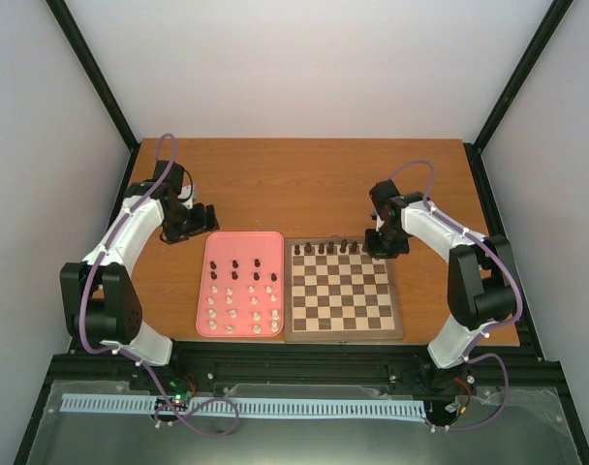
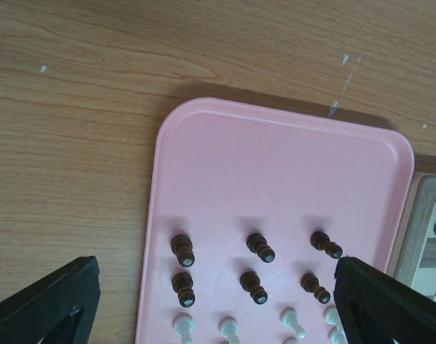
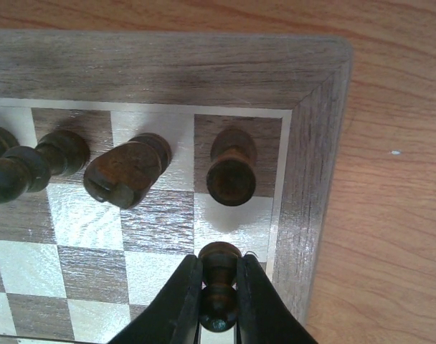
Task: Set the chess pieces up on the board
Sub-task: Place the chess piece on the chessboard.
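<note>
Now the right gripper [image 3: 218, 279] pinches a dark pawn [image 3: 219, 259] tight between its fingers, low over the board [image 3: 315, 179] by its border. Just ahead of it the corner piece [image 3: 231, 172] stands upright, with a knight [image 3: 128, 172] off to the left. Meanwhile the left gripper [image 2: 218, 315] hangs spread wide above the pink tray [image 2: 275, 158], with six dark chess pieces [image 2: 261, 247] and some cream ones [image 2: 183, 328] standing between its fingers.

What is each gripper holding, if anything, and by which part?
The right gripper pinches a dark piece by its sides, near the board's corner. The left gripper is open, holding nothing.
</note>
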### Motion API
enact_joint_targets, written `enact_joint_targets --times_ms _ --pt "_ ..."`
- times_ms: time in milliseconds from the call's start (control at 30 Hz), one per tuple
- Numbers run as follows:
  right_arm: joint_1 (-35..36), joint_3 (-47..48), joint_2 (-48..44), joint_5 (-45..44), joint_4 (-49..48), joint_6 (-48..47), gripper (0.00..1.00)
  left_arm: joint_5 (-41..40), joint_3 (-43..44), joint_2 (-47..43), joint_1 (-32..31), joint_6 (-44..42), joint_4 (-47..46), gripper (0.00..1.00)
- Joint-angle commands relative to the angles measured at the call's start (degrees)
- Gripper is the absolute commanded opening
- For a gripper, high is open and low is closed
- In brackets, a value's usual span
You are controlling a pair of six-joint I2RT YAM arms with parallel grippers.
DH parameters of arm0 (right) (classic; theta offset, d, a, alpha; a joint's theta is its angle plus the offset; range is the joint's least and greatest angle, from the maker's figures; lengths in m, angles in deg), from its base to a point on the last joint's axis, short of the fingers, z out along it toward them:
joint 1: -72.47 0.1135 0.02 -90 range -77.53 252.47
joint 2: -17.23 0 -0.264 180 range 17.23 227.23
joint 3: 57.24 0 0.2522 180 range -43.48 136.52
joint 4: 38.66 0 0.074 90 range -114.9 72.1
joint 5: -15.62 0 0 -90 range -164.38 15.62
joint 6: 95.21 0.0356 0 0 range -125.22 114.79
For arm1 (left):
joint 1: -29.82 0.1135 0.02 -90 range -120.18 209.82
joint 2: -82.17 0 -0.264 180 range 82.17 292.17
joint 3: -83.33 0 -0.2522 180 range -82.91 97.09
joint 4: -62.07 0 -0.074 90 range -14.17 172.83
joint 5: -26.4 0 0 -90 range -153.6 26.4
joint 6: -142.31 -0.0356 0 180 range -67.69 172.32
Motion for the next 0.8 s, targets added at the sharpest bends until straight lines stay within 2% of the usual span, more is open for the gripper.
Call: enact_joint_targets --times_ms 0,767 --pt "-0.52 -0.42 0.63 -2.28 -0.67 0.61 0.09 -0.50 1.81 -0.13 -0.13 -0.95 0.47 1.00" --pt "-0.53 0.03 -0.39 -2.12 -0.20 0.05 0.20 -0.67 1.93 -0.03 -0.10 -1.01 0.46 1.00"
